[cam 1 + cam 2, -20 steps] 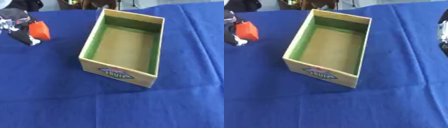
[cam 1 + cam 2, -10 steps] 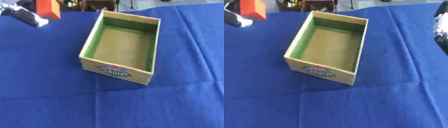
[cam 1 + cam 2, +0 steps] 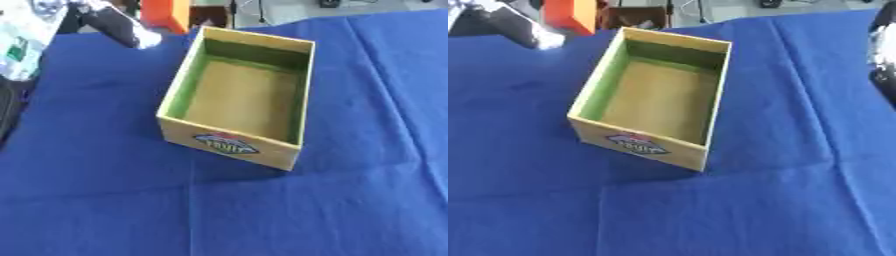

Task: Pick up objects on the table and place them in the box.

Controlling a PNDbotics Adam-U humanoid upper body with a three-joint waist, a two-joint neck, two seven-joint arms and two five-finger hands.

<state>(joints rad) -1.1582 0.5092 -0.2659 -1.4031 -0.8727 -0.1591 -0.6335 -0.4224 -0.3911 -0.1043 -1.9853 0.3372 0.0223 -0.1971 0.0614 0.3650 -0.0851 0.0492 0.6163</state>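
- One box (image 3: 238, 145) sits in the middle of the blue cloth (image 3: 105, 165), open side up, nothing seen inside, so ready to take things from above.
- One orange block (image 3: 570, 15) hangs high at the far left, just beyond the box's far left corner, off the cloth and not yet over the opening.
- Held there by the left hand (image 3: 118, 27), a black and silver shape right beside the block on its left side.
- Looks closed on the block, since the block stays up in the air with nothing under it; which fingers hold it, cannot tell, too blurred.
- Held that high most likely to get over the box's tall wall without bumping it.
- Right hand (image 3: 883, 47) only a dark and silver bit at the right edge, well apart from the box; cannot tell how its fingers are.
- Kept out there, probably, to leave the way clear for the other arm.
- Something pale with a small green patch (image 3: 19, 45) shows at the far left edge, beside the arm; cannot tell what.
- Next, by guess: move the block right and nearer, over the brown floor of the box, then let go.
- Possible trouble: letting go too soon drops the block on the far rim or on the cloth outside.
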